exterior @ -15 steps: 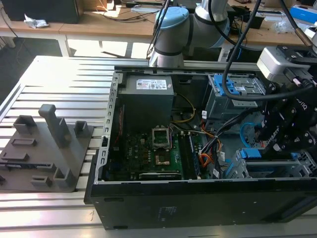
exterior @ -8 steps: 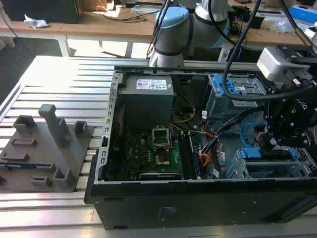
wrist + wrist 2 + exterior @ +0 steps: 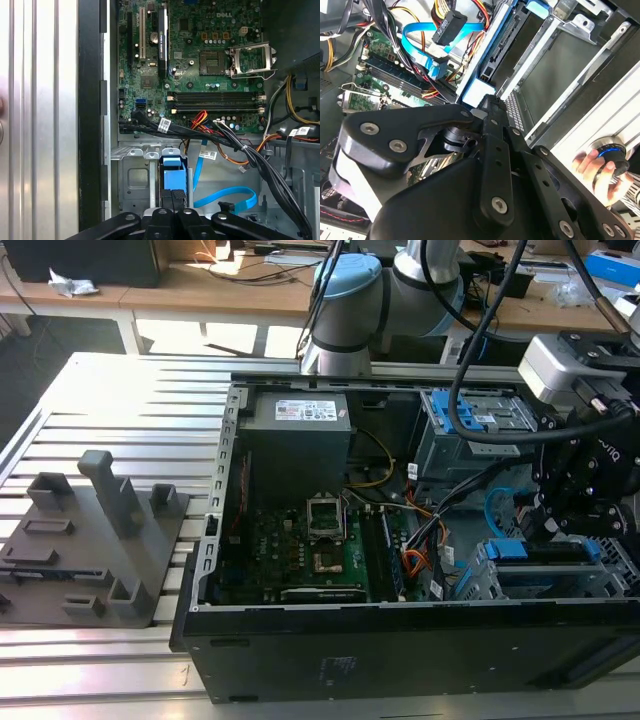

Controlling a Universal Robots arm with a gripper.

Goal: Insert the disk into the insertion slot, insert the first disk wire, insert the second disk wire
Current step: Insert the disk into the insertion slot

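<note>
The disk [image 3: 545, 551] lies in its blue frame inside the insertion slot [image 3: 612, 578], a silver cage at the case's front corner on the exterior view's right. My gripper [image 3: 174, 199] is shut, its tips against the blue end tab of the disk [image 3: 173, 176]. The frame's blue edge [image 3: 490, 50] runs beside the cage wall [image 3: 555, 65]. The second disk wire [image 3: 227, 199], flat and light blue, loops loose beside the cage, its plug end [image 3: 432, 67] unconnected. A black plug on red, yellow and black wires [image 3: 449, 27], seemingly the first disk wire, hangs free near it.
The motherboard [image 3: 200, 55] covers part of the case floor, and a black cable bundle [image 3: 225, 137] crosses above the cage. A second grey cage with a blue clip [image 3: 470, 420] stands behind. A grey fixture [image 3: 95, 540] sits on the slatted table. A person's hand [image 3: 597, 170] holds a knob.
</note>
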